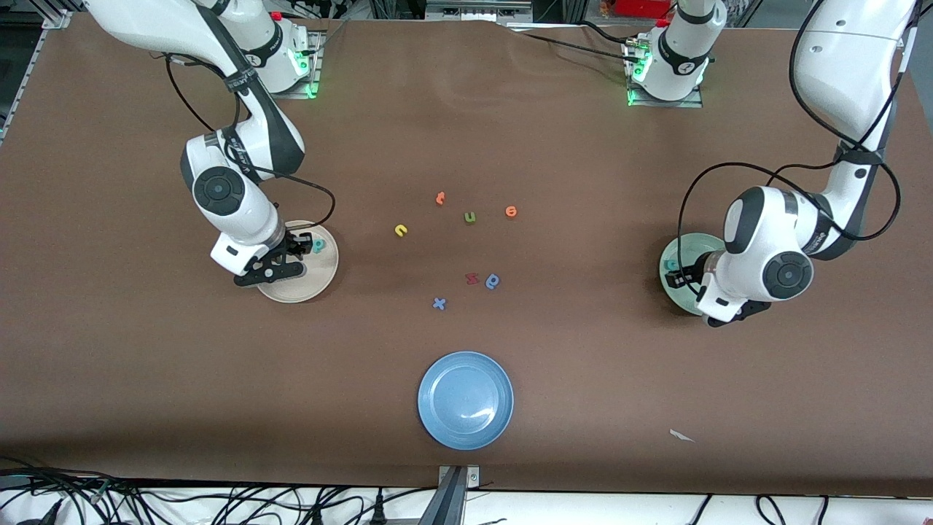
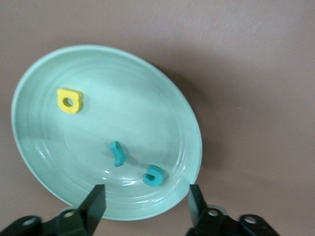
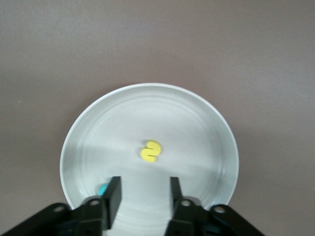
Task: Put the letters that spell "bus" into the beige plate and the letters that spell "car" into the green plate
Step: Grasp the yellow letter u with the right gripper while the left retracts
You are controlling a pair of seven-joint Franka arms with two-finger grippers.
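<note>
Left tool (image 2: pixel 146 202) over green plate (image 1: pixel 672 257), jaws apart, empty; yellow a (image 2: pixel 69 100), teal r (image 2: pixel 117 153), teal c (image 2: pixel 154 175) lie inside. Right tool (image 3: pixel 142 195) over beige plate (image 1: pixel 321 281), jaws apart, empty; yellow s (image 3: pixel 151 151), teal b (image 1: pixel 319 245) inside. Yellow u (image 1: pixel 400 230) on bench (image 1: pixel 583 364), at 9 o'clock from green u (image 1: pixel 470 216).

White glossy arms, black joint caps, looping black cables, black hands.
</note>
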